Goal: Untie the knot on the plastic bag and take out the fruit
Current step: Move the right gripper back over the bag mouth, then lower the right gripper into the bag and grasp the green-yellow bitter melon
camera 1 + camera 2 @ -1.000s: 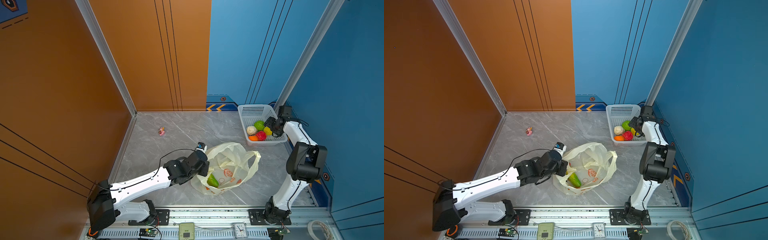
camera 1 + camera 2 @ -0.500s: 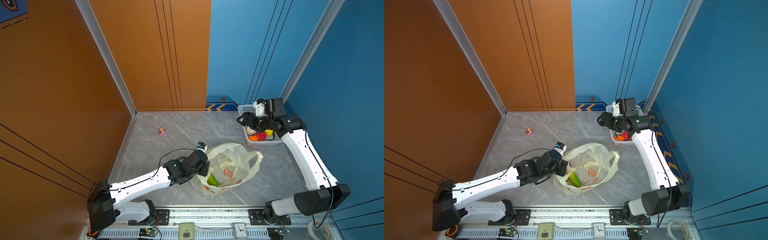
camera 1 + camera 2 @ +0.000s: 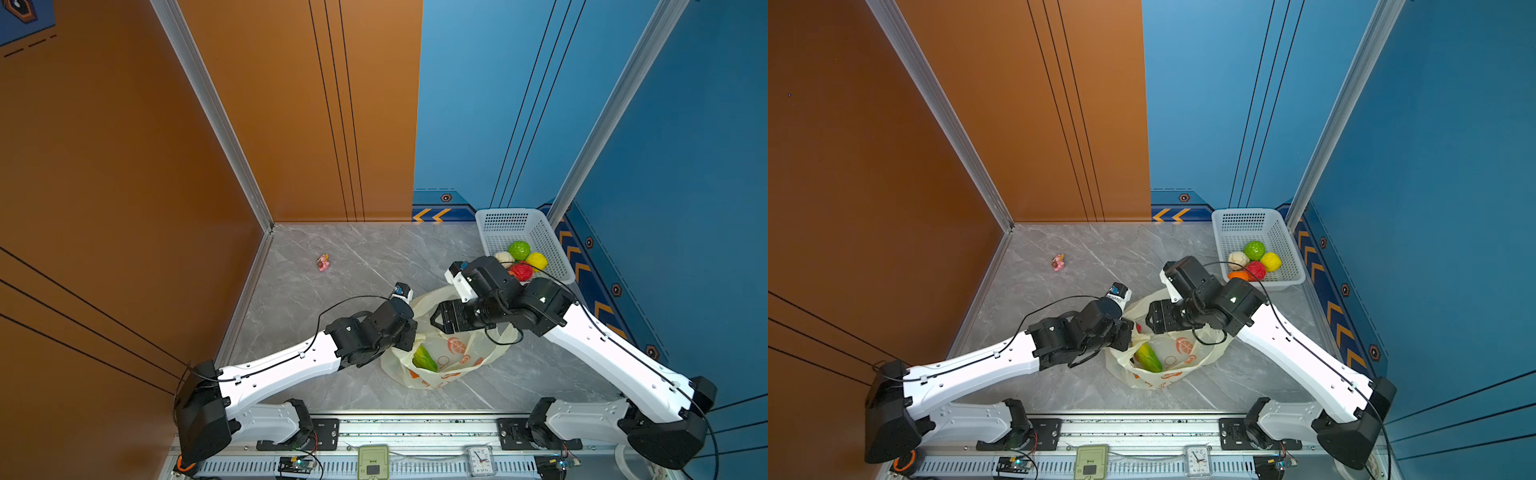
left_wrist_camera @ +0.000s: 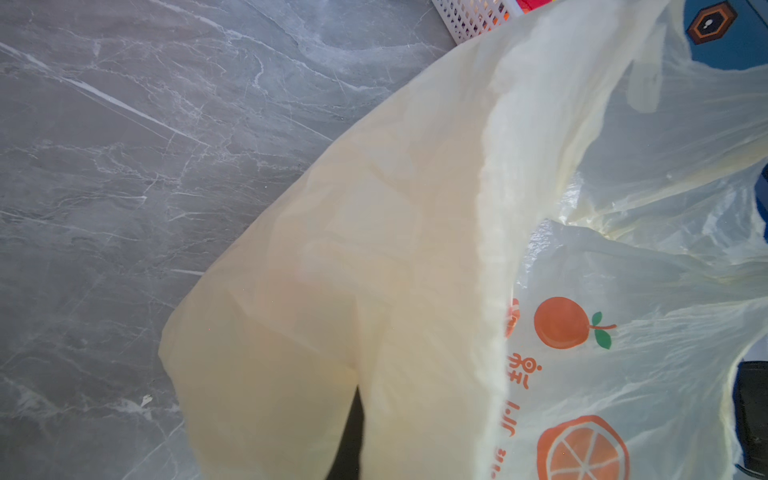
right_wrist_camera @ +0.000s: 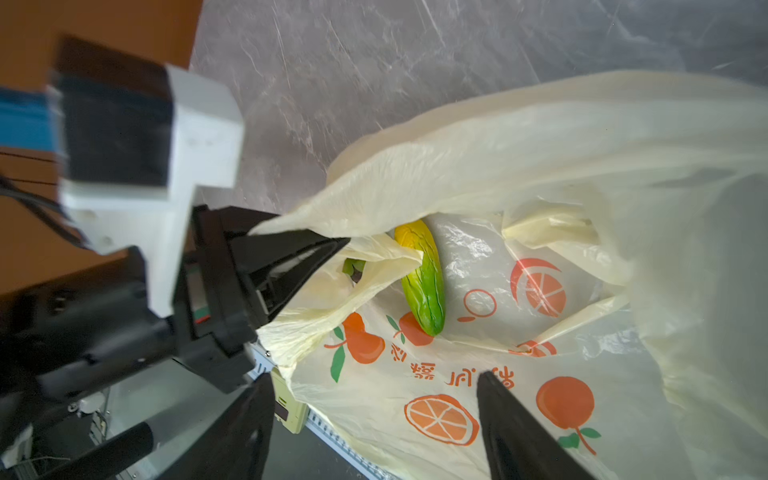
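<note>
Grey marble tabletop (image 3: 353, 257), plastic bag (image 3: 399, 365) lying open at centre. At its 9 o'clock rim, left gripper (image 5: 338, 243) clenched on the plastic. Over the mouth, right gripper (image 5: 374, 378) spread wide, holding nothing. Green-yellow fruit (image 5: 424, 282) inside.

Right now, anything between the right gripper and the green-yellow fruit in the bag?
Nothing visible blocks it. The plastic bag gapes, its rim pinched by the left gripper; the green-yellow fruit lies uncovered ahead of the open right gripper. A rim fold sits close beside it.
</note>
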### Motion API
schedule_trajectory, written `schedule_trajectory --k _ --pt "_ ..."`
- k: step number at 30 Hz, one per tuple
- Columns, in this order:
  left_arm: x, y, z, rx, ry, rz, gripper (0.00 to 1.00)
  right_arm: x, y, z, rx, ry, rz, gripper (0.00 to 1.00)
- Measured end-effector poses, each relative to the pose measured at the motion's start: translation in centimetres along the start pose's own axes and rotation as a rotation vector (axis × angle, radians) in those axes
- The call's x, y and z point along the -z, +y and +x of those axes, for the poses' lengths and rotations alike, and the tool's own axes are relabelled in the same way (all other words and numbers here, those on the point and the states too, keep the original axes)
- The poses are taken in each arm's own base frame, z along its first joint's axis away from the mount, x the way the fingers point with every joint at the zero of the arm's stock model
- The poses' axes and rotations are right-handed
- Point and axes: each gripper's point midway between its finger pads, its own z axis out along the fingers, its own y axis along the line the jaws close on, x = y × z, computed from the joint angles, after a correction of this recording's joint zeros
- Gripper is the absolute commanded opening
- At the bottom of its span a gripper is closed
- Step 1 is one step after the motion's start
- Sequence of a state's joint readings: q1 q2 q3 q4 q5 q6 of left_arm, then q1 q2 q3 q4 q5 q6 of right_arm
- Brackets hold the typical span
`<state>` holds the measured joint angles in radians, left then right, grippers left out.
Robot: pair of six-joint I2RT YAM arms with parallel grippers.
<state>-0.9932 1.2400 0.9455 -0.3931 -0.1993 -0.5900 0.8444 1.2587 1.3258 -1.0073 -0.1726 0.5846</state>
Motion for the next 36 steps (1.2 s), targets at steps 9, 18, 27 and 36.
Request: schedule_trajectory --k 9,18,27,36 --pt "0.4 0.0 -0.2 0.003 -0.009 0.006 0.00 -6.9 -3.4 5.2 0.051 0.123 0.119 0.73" --pt "0.4 0.5 0.2 -0.002 0.010 -0.012 0.00 -12.1 -2.7 10.8 0.139 0.214 0.118 0.73" --pt "0.6 1.6 -0.3 -0.026 0.035 -0.032 0.00 -15.6 -0.3 13.4 0.111 0.212 0.056 0.76" --pt "1.1 0.9 -0.2 -0.105 0.081 0.005 0.00 -13.4 -0.7 8.0 -0.093 -0.018 0.025 0.83"
